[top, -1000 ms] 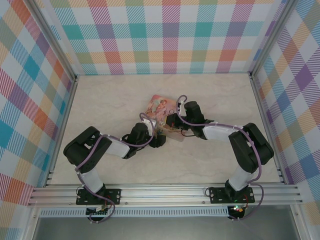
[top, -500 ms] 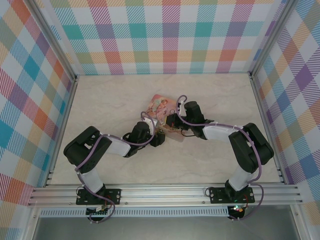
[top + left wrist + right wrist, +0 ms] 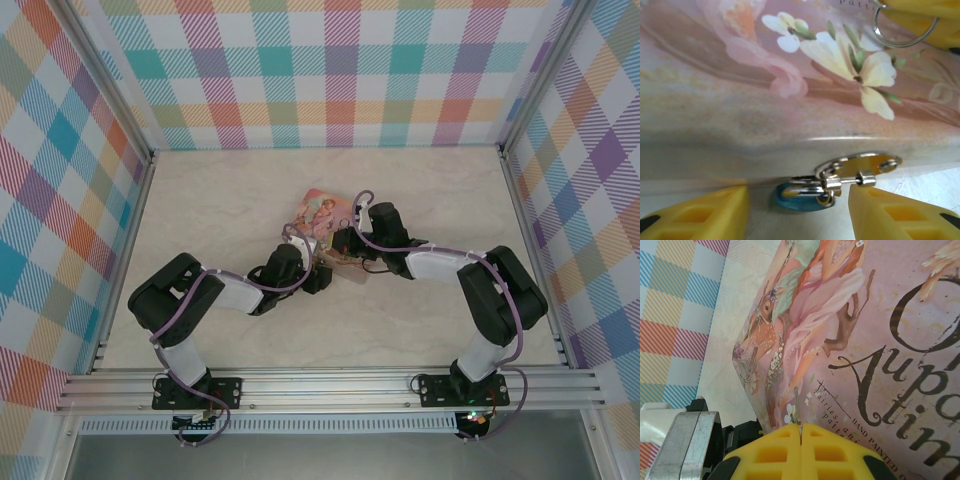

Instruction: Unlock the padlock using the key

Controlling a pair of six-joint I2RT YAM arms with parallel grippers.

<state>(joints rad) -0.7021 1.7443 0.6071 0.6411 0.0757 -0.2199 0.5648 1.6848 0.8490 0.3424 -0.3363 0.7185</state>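
Two jobs were split: the left pincer [image 3: 799, 212] stood open around the tiny blue-teal padlock [image 3: 796, 199], maybe to steady it; the right pincer [image 3: 801, 426] squeezed the thin dark-grey key [image 3: 796, 407].

Tin box [image 3: 322, 212], pink, illustrated: one is counted.
Padlock [image 3: 800, 199], blue-teal: one is counted, at 6 o'clock of the tin box.
Key [image 3: 796, 407], thin sliver: one.
Split ring [image 3: 905, 45], silvery: one.
Latch plate [image 3: 865, 164]: one.
Arms: two are listed, left arm [image 3: 235, 295] and right arm [image 3: 435, 265].
Grippers: two are listed, left gripper [image 3: 799, 210] and right gripper [image 3: 801, 432].
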